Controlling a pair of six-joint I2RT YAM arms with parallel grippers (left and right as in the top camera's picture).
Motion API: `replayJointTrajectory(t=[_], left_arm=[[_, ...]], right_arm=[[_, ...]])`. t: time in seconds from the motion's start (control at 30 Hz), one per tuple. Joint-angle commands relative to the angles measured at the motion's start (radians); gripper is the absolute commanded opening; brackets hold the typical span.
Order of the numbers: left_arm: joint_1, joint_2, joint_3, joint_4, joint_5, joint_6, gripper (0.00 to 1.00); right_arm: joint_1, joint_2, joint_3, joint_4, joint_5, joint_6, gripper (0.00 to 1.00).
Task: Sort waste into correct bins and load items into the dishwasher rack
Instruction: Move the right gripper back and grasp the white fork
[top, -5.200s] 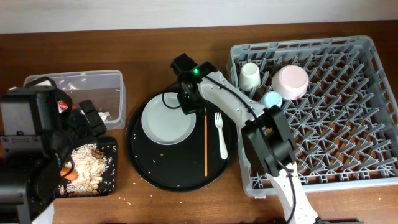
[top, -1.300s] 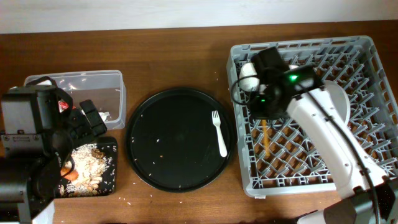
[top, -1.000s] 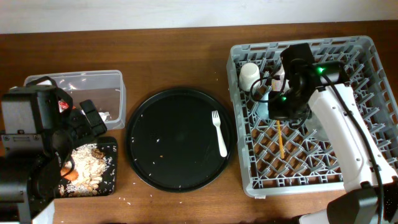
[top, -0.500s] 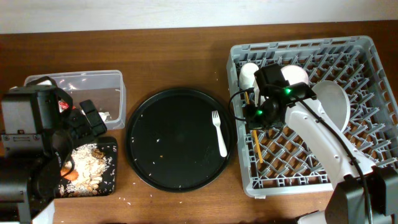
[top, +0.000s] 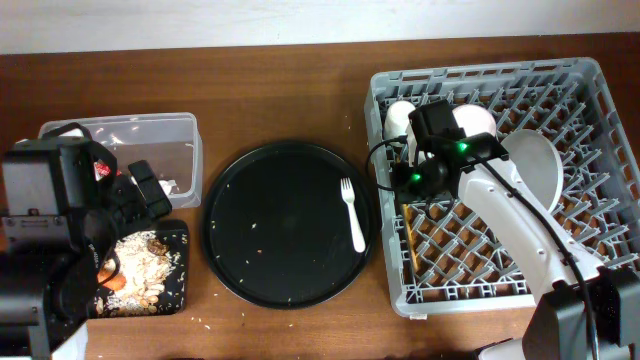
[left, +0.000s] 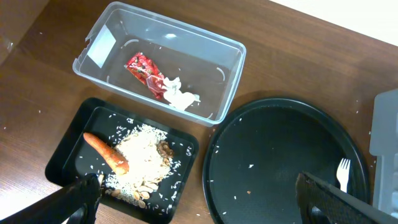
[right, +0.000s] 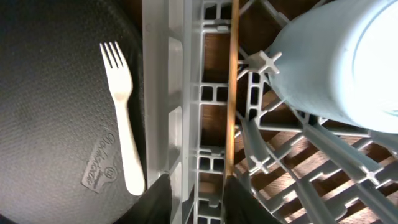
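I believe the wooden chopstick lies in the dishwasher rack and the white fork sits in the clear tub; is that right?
Not quite: the white fork lies on the round black tray, not in the clear tub, as the overhead view shows. The wooden chopstick does lie in the dishwasher rack.
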Motion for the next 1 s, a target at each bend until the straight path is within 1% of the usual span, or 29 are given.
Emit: replayJointTrajectory(t=[0.0,0.03,0.07,0.1,0.13,0.2,0.27,0.3,0.33,0.37,0.4,0.43,0.47,0.63,0.77,0.83,0.97], left_arm=[[0.005,0.002,0.008,0.002,-0.010,0.012,0.99],[0.005,0.002,0.008,0.002,-0.011,0.012,0.99],[0.005,0.002,0.008,0.002,-0.010,0.012,0.99],[0.005,0.002,0.008,0.002,-0.011,0.012,0.99],[0.005,0.002,0.008,0.002,-0.010,0.012,0.99],[0.005,0.002,0.008,0.002,-0.010,0.012,0.99],[0.005,0.002,0.008,0.002,-0.010,0.012,0.99],[0.005,0.002,0.008,0.002,-0.010,0.012,0.99],[0.005,0.002,0.008,0.002,-0.010,0.012,0.99],[0.005,0.002,0.008,0.002,-0.010,0.012,0.99],[0.005,0.002,0.008,0.002,-0.010,0.012,0.99],[0.005,0.002,0.008,0.002,-0.010,0.011,0.99],[0.005,0.002,0.008,0.002,-0.010,0.012,0.99],[0.005,0.002,0.008,0.002,-0.010,0.012,0.99],[0.005,0.002,0.008,0.002,-0.010,0.012,0.99],[0.005,0.002,0.008,0.002,-0.010,0.012,0.99],[0.005,0.002,0.008,0.002,-0.010,0.012,0.99]], right_arm=[[0.005,-0.010,0.031,-0.010,-0.014,0.007,0.30],[0.006,-0.015,0.085,-0.038,-0.054,0.007,0.30],[0.011,-0.021,0.167,-0.080,-0.136,0.007,0.30],[0.048,-0.021,0.233,-0.111,-0.150,0.007,0.30],[0.104,-0.021,0.242,-0.104,-0.138,0.008,0.30],[0.213,0.001,0.231,-0.102,0.031,0.087,0.30],[0.331,0.055,0.225,-0.083,0.142,0.146,0.30],[0.378,0.100,0.225,-0.060,0.222,0.147,0.30],[0.394,0.131,0.225,-0.053,0.269,0.171,0.31],[0.399,0.172,0.225,-0.050,0.311,0.192,0.30],[0.396,0.211,0.225,-0.043,0.311,0.192,0.31],[0.385,0.264,0.225,-0.040,0.308,0.249,0.30],[0.383,0.293,0.225,-0.032,0.308,0.271,0.30],[0.378,0.378,0.225,0.034,0.311,0.278,0.30],[0.332,0.387,0.221,0.021,0.306,0.289,0.30],[0.331,0.387,0.216,0.019,0.304,0.289,0.31],[0.331,0.387,0.145,0.077,0.302,0.297,0.31]])
